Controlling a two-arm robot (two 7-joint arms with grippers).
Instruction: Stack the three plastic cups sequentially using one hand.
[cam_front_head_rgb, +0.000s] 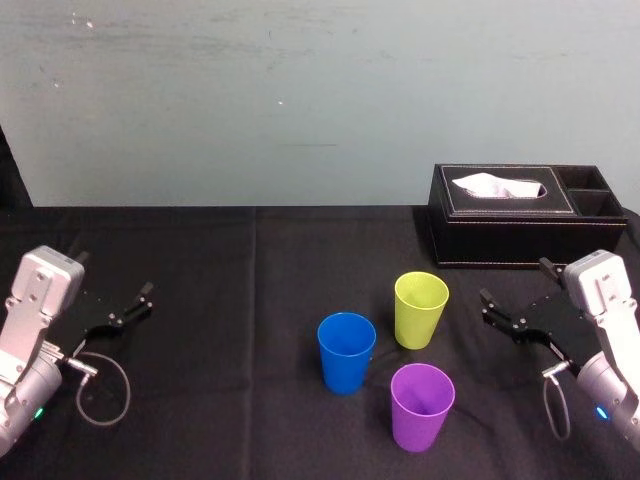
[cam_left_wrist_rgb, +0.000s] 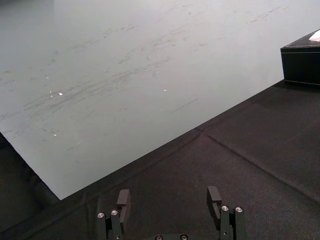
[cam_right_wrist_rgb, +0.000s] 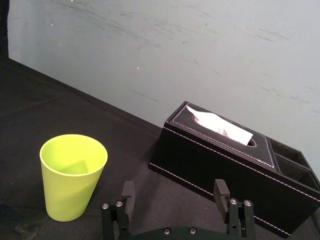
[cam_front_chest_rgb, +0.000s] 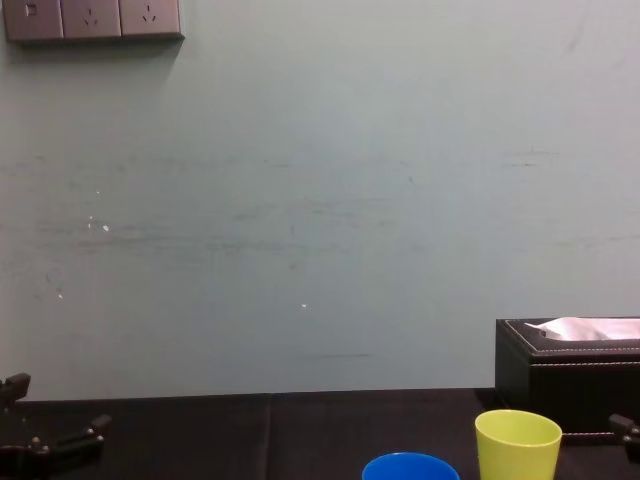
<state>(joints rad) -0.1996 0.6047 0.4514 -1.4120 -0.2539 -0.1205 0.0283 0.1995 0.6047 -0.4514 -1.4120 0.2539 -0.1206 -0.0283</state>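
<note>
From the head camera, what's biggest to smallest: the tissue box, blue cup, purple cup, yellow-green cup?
Largest: the black rectangular tissue box.
Then the purple tapered plastic cup, blue tapered plastic cup and yellow-green tapered plastic cup: about alike; purple sits nearest the camera, so no ranking.

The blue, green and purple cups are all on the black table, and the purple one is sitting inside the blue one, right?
Not quite. The head view shows the purple cup standing by itself on the black table, beside the blue cup, not inside it. The yellow-green cup stands on its own too. All three are on the table, and none is stacked yet.
</note>
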